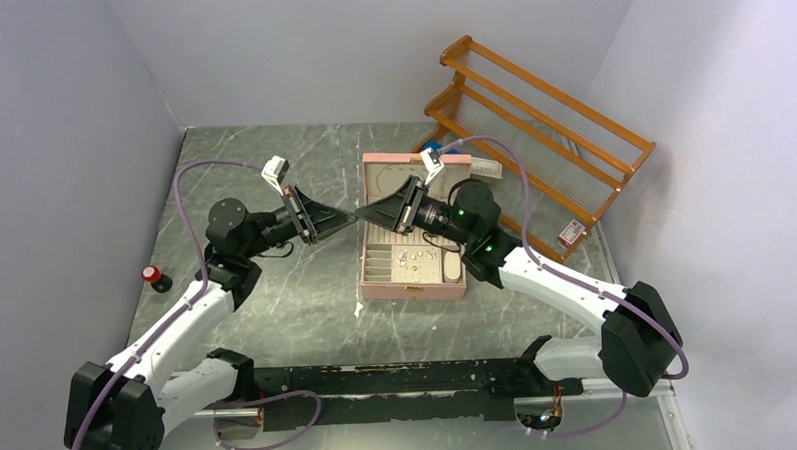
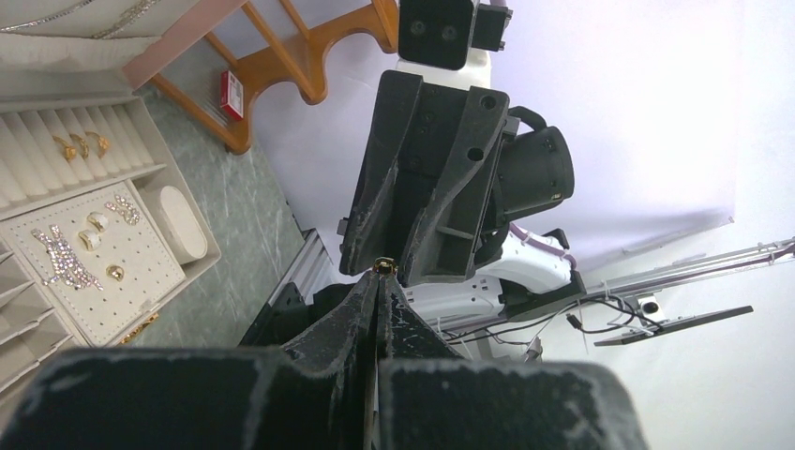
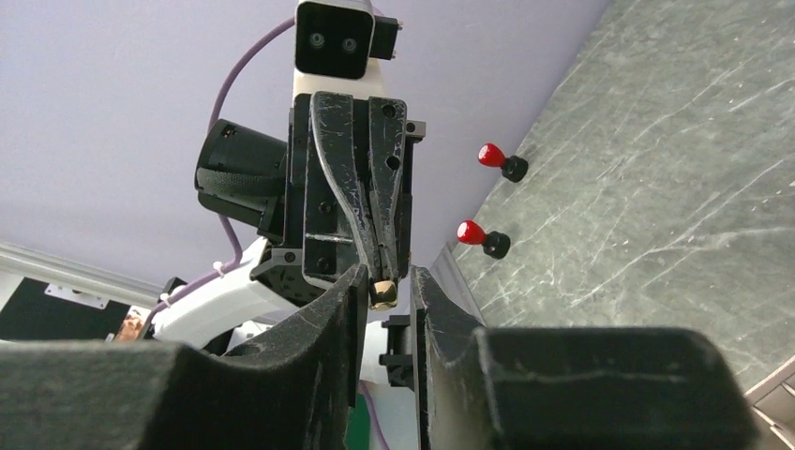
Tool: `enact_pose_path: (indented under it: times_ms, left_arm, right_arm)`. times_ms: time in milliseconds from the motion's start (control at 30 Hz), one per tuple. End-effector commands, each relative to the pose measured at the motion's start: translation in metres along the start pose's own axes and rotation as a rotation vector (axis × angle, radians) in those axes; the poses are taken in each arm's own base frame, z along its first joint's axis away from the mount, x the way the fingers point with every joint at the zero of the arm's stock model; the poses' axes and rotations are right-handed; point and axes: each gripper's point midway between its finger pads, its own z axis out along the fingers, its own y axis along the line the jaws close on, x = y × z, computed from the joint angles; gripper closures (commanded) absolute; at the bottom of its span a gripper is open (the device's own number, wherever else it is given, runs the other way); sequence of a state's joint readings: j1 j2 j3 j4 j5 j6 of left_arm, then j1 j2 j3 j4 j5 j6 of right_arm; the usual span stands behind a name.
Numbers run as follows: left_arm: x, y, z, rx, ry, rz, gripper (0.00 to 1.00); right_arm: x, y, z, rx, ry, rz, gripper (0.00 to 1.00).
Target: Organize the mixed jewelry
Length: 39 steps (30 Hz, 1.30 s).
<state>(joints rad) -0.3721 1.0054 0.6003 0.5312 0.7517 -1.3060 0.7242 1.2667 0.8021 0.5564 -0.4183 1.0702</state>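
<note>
My left gripper [image 1: 351,217] is shut on a tiny gold ring [image 2: 382,266], pinched at its very fingertips and held in the air just left of the pink jewelry box [image 1: 414,287]. My right gripper [image 1: 363,215] meets it tip to tip. In the right wrist view my right gripper [image 3: 386,281] is open, one finger on each side of the ring [image 3: 382,294], with a small gap left. More jewelry lies in the open box: gold rings [image 2: 80,145] in the ring rolls and gold and sparkly earrings [image 2: 94,236] on the perforated pad.
A wooden rack [image 1: 541,110] stands at the back right behind the box's raised lid. A small red-capped object [image 1: 154,276] sits by the left wall. A white oval piece [image 2: 178,222] lies in the box's side slot. A tiny white scrap [image 1: 358,308] lies near the box's front left corner.
</note>
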Motion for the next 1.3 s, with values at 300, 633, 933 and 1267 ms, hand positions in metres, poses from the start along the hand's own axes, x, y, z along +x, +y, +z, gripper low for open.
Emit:
enact_pose_path:
  times_ms: [300, 633, 933, 1267]
  left_arm:
    - [0.0, -0.004, 0.0, 0.019, 0.001, 0.007, 0.95]
    - [-0.001, -0.007, 0.0, 0.03, -0.002, 0.002, 0.95]
    - [0.0, -0.008, 0.0, 0.041, 0.005, 0.0, 0.95]
    - [-0.004, 0.006, -0.004, -0.045, -0.046, 0.047, 0.37]
  right_arm:
    - [-0.011, 0.016, -0.006, -0.044, -0.046, -0.03, 0.74]
    - [-0.008, 0.013, -0.006, -0.039, -0.039, -0.033, 0.75]
    - [-0.009, 0.014, -0.006, -0.036, -0.04, -0.041, 0.87]
    - [-0.012, 0.005, -0.012, 0.057, -0.044, -0.074, 0.91]
